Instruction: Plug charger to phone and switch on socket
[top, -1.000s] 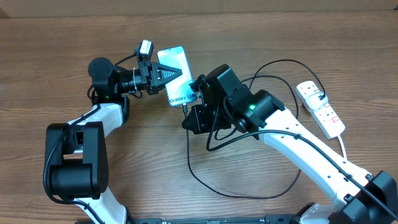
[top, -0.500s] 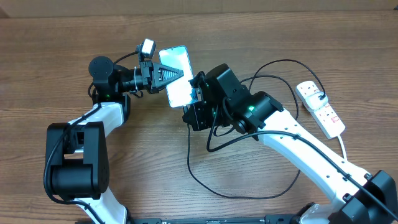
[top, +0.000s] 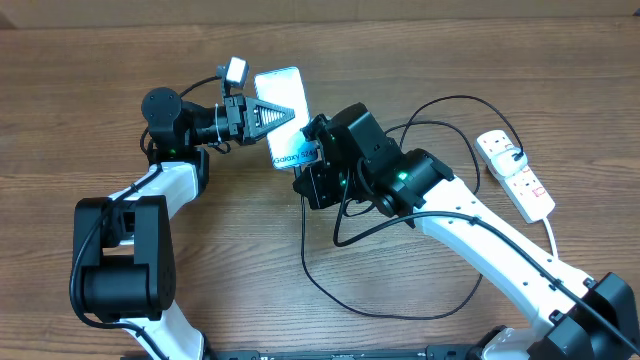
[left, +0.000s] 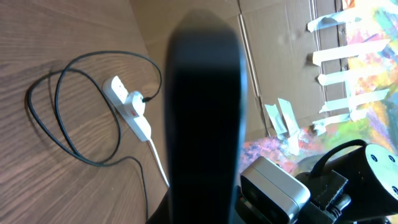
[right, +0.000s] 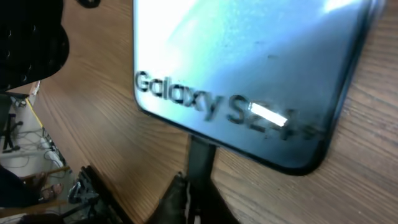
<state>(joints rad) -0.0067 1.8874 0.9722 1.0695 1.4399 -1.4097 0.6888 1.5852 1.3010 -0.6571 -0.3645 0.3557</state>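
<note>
The phone (top: 285, 115), light blue screen with "Galaxy S24" text (right: 236, 56), is held tilted above the table by my left gripper (top: 268, 116), which is shut on it. In the left wrist view the phone's dark edge (left: 205, 118) fills the middle. My right gripper (top: 305, 168) is shut on the charger's connector tip (right: 200, 158), which touches the phone's bottom edge. The black charger cable (top: 380, 300) loops over the table to the white socket (top: 515, 175) at the right, also in the left wrist view (left: 127, 109).
A white plug (top: 508, 152) sits in the socket, with red switches beside it. The socket's white cord (top: 553, 232) runs toward the front right. Cardboard and taped paper (left: 336, 68) stand beyond the table's far edge.
The phone has tilted and shifted slightly up and left in my left gripper. My right gripper has stayed at the phone's bottom edge with the connector.
</note>
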